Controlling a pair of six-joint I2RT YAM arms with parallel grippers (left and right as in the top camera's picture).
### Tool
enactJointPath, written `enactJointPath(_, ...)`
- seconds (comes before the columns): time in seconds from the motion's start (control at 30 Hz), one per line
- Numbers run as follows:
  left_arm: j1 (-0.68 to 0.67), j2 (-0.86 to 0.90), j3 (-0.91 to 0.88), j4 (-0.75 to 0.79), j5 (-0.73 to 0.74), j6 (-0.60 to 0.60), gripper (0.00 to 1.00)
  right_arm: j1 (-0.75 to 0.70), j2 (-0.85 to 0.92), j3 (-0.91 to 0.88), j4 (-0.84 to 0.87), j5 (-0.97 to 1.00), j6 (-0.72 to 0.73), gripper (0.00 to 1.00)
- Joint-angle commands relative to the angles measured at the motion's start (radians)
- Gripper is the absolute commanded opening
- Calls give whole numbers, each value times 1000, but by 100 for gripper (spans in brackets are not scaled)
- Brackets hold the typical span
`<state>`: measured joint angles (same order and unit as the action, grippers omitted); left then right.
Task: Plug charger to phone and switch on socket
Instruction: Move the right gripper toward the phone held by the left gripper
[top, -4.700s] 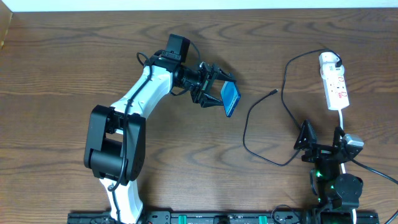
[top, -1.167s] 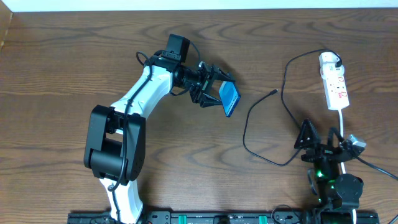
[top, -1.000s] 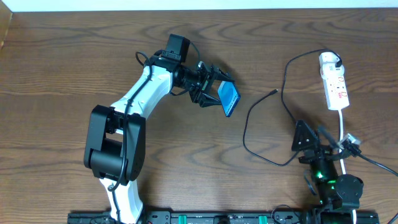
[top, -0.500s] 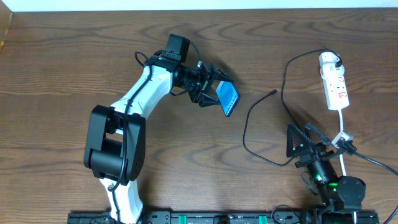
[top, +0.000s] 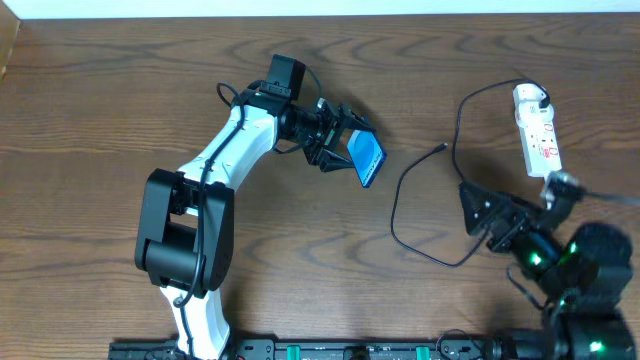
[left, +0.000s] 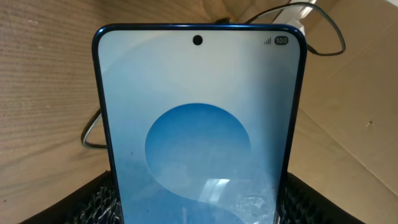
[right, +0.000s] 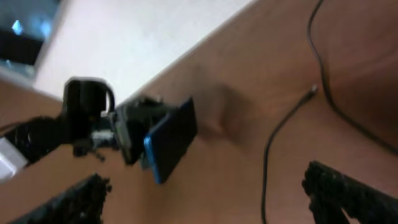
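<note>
Dark wood-grain table (top: 120, 90) runs under both my arms, with a pale strip of wall (top: 300, 7) along its far edge. My left gripper (top: 346, 142) is clenched on the phone (top: 369, 158), near the middle of the table. It holds the phone on edge and tilted, with the screen facing my left wrist camera. There the blue screen fills the middle of the view, and my ribbed pads (left: 102, 200) just show at the bottom corners. I cannot tell whether the phone touches the wood.

The black cable (top: 394, 215) leaves the white plug (top: 530, 97) at the far end of the power strip (top: 541, 140), which lies flat at the far right. The cable arcs left, drops toward me and swings round in a wide loop. Its connector tip (top: 442, 148) lies loose on bare wood between the phone and the strip, touching neither.

My right gripper (top: 487, 207) hangs spread wide, grasping nothing, just beside the near right part of that loop and near the strip's closer end. From its blurred wrist view the loop crosses the wood between its fingers and the phone.
</note>
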<state>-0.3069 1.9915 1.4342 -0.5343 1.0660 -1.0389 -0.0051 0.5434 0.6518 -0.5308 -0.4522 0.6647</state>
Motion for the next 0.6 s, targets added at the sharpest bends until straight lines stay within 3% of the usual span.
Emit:
enactJointPath(0.0,0,-35,0,2,21,17,58,40,103,132,-16,-114,-20,99)
enactJointPath(0.13,0,-35,0,2,21,17,58,47,173,171,76,-232,7,99)
enactJointPath(0.37,0,-35,0,2,21,17,58,73,255,172,182,-175,-49,99)
enactJointPath(0.57,0,-35,0,2,21,17,58,245,303,173,133,64,46,99)
